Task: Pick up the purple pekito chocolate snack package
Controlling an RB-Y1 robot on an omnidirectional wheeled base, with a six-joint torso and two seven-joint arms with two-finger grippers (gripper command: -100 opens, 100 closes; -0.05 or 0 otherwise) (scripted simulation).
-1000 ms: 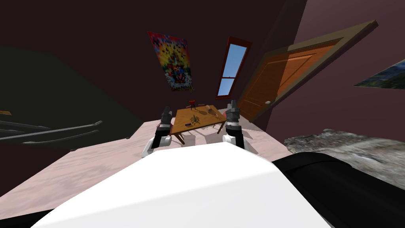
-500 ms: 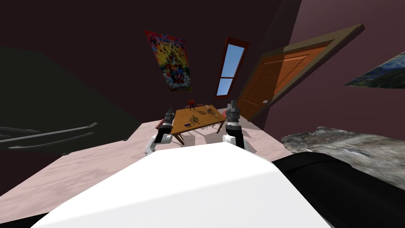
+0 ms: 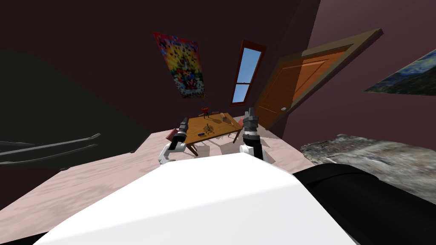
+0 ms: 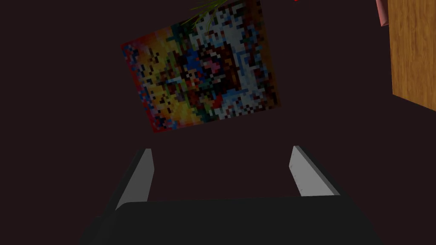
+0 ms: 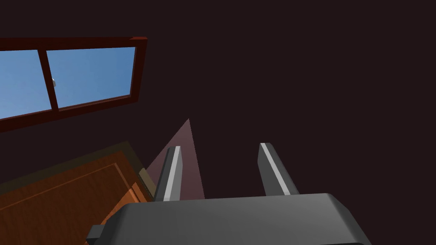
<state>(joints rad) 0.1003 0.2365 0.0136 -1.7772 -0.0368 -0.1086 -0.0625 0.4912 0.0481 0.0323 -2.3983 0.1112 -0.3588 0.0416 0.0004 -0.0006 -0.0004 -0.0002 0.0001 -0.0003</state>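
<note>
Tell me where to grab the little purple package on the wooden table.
Take the purple package from above, across its shorter sides: it appears to lie flat and low near the wooden table's near left corner, closest to the open left gripper. It is too small to judge finer details.

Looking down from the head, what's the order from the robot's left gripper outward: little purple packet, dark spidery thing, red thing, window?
From the left gripper:
1. purple packet, at the near edge of the table, on the gripper's side.
2. dark spidery thing, mid-table.
3. red thing, at the table's far end.
4. window, on the back wall.
</note>
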